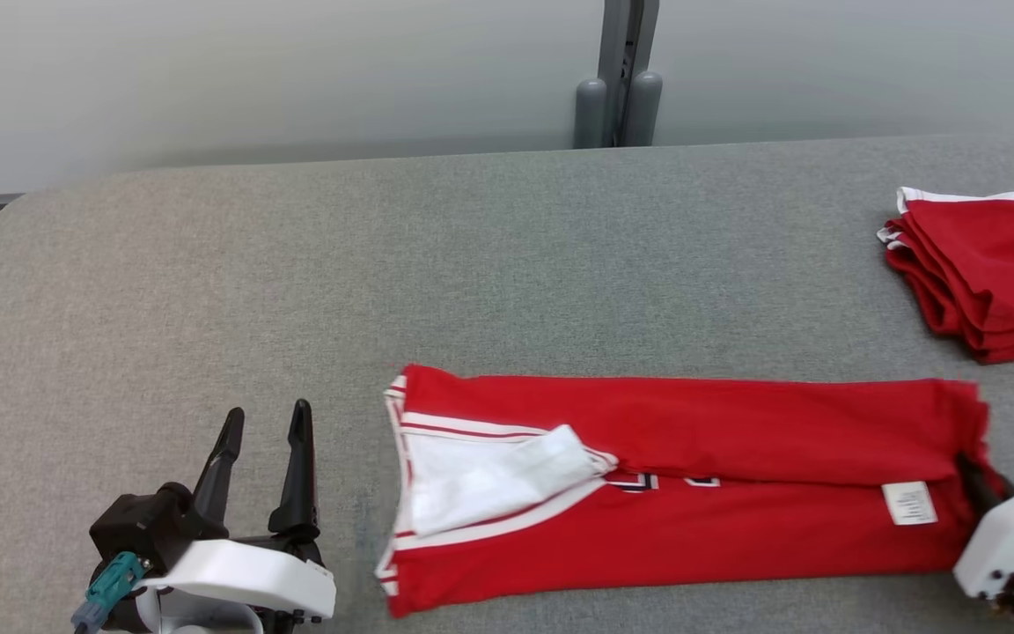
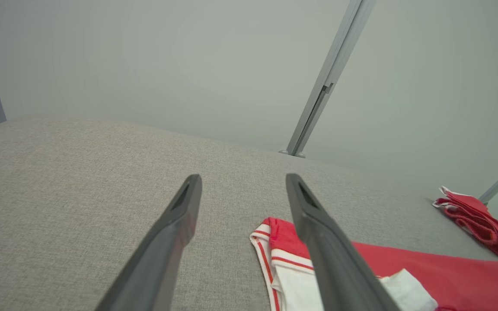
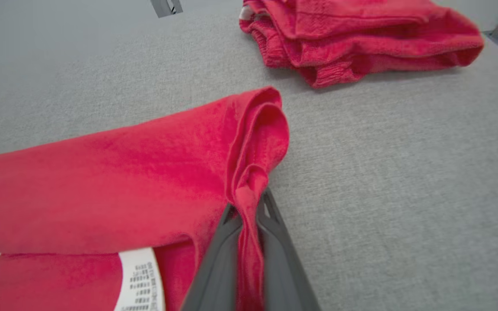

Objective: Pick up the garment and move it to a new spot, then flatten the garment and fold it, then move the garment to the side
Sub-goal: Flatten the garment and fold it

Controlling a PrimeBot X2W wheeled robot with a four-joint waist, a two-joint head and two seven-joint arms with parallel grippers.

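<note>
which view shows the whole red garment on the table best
Head view: the red garment lies there full length, white-trimmed end to hem. Left wrist view catches just its white-trimmed end; right wrist view its hem end, bunched between the right gripper's shut fingers.

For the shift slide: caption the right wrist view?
Right gripper shut on the garment at its bunched end; a folded pile lies beyond on the table.

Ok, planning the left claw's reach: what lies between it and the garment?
Bare grey table, in the head view; the open left claw stands apart from the garment.
</note>
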